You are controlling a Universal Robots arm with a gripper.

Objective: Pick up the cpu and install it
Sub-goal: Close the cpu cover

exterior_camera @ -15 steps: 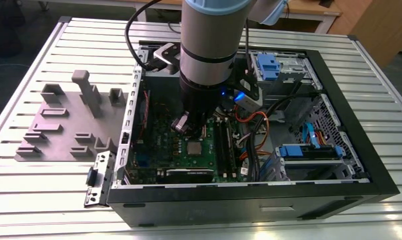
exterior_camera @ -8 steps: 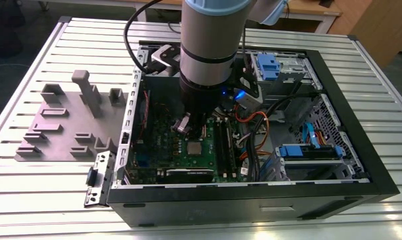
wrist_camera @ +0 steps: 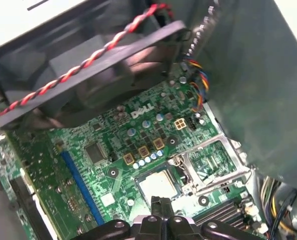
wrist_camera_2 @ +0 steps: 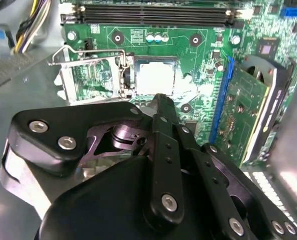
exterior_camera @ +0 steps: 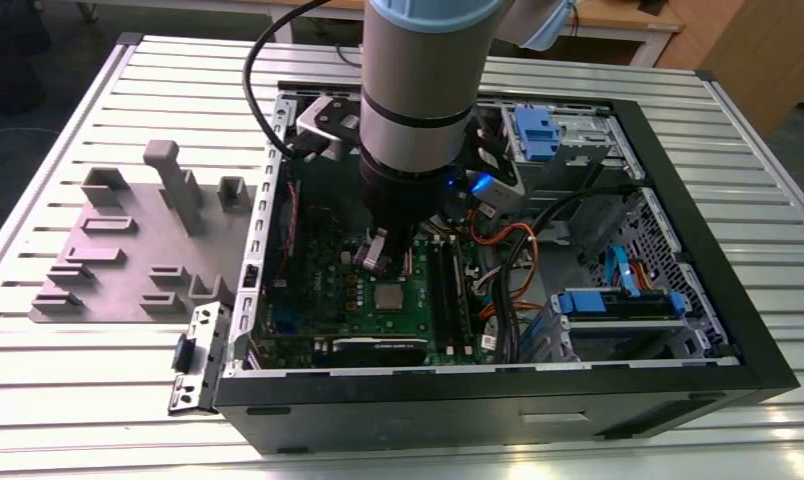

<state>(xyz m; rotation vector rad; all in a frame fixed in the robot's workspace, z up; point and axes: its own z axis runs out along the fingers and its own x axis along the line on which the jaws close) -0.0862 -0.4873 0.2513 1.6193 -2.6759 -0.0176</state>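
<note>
The cpu [exterior_camera: 390, 295] lies flat in the socket of the green board [exterior_camera: 325, 268] inside the open computer case [exterior_camera: 509, 405]. Both wrist views show its silvery top [wrist_camera_2: 156, 79] [wrist_camera: 158, 186], with the metal socket frame [wrist_camera_2: 86, 75] [wrist_camera: 213, 160] swung open beside it. My gripper [exterior_camera: 375, 262] hangs just above the board, by the chip's edge. Its black fingers [wrist_camera_2: 158, 102] [wrist_camera: 161, 202] are shut together with nothing seen between them, and the tips sit close to the cpu's rim without covering it.
Memory slots [wrist_camera_2: 153, 15] and an upright card [wrist_camera_2: 243, 115] flank the socket. A black fan [wrist_camera: 103, 65] with a red-black twisted wire [wrist_camera: 88, 57] sits past it. Cables and blue drive bays [exterior_camera: 602, 300] fill the case's other half. A grey fixture plate [exterior_camera: 135, 240] lies on the table at the exterior view's left.
</note>
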